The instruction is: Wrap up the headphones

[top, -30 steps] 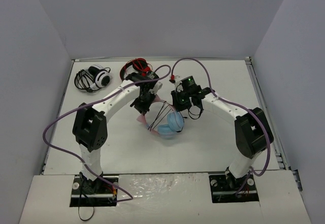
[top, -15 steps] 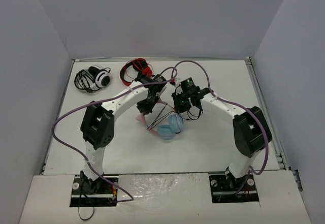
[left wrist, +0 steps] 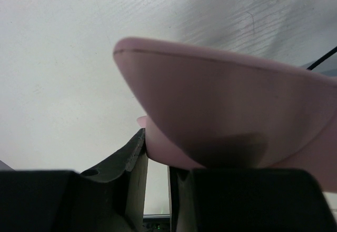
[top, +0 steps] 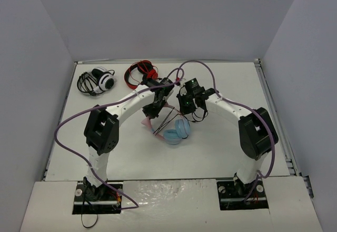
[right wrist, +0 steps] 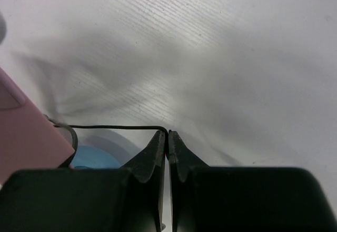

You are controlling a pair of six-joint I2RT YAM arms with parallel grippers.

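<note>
The headphones lie mid-table: light blue ear cups (top: 177,131), pink headband (top: 148,120), thin black cable (top: 167,117) strung across them. My left gripper (top: 152,110) is shut on the pink headband (left wrist: 226,121), which fills the left wrist view. My right gripper (top: 185,104) is shut on the black cable (right wrist: 113,127), pinched at its fingertips (right wrist: 159,140); the cable runs left toward a blue ear cup (right wrist: 95,158) and the pink band (right wrist: 23,137).
Red-and-black headphones (top: 140,72) lie at the back centre, just behind my left wrist. Black-and-white headphones (top: 98,80) lie at the back left. White walls enclose the table on three sides.
My left arm shifted slightly right over the headphones, still holding the pink band. My right gripper shifted slightly left and back with the cable. The ear cups stayed in place.
</note>
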